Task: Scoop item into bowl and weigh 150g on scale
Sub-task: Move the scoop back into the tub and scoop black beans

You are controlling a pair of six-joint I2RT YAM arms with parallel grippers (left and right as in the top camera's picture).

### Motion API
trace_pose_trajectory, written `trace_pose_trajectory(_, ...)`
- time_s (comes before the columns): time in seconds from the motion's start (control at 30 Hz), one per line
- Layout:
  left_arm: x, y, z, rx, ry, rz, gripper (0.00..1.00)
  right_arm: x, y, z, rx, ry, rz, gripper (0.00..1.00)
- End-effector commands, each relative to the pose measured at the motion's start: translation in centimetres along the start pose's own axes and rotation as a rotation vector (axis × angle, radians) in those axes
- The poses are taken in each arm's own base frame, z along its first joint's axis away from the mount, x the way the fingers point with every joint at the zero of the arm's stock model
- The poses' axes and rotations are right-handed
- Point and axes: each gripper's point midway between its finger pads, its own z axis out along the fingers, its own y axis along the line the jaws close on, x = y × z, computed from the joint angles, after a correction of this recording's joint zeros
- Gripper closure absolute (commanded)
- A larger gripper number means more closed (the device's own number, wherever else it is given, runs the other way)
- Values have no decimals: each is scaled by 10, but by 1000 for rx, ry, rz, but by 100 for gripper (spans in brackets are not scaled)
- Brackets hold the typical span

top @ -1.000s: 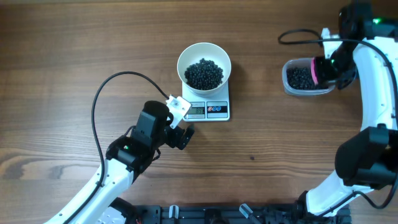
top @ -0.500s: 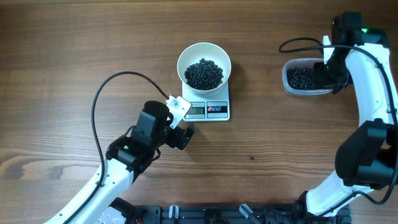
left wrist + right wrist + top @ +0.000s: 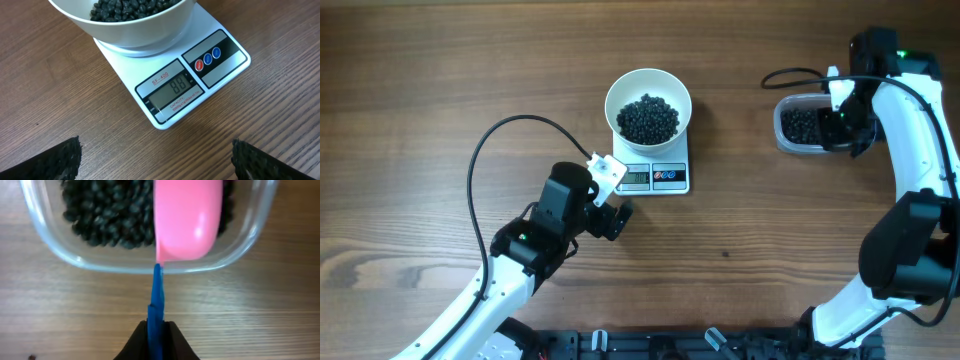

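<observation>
Looking down from overhead, the bowl sits on the scale and covers its 12 o'clock half, so only the display and the round buttons poke out at 6 o'clock. There's a decent heap of the little black beans in the bowl already. From the left wrist view the display looks like it reads 88.

The left gripper hovers near the scale's 7 o'clock corner, fingers spread as wide as they go, with nothing between them but bare table.

Off at 3 o'clock from the bowl, well apart from it, is a clear plastic tub with more beans in it. The right gripper has its fingers pinched tight on the thin blue handle of a pink scoop. The scoop's cup is inside the tub, right over the beans, with the handle crossing the tub's wall. Can't tell from this angle whether the scoop has anything in it.
</observation>
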Motion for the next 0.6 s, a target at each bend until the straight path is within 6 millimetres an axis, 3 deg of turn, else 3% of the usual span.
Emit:
trace_pose_trajectory(0.0,2,4,0,-12,5,-2,0,3,16,4,-89,12,-33,96)
trace_pose_trajectory(0.37,2,4,0,-12,5,-2,0,0,42,0,-213,-9,-73,96)
trace_pose_trajectory(0.57,2,4,0,-12,5,-2,0,-2,47,3,-213,-5,-85,96)
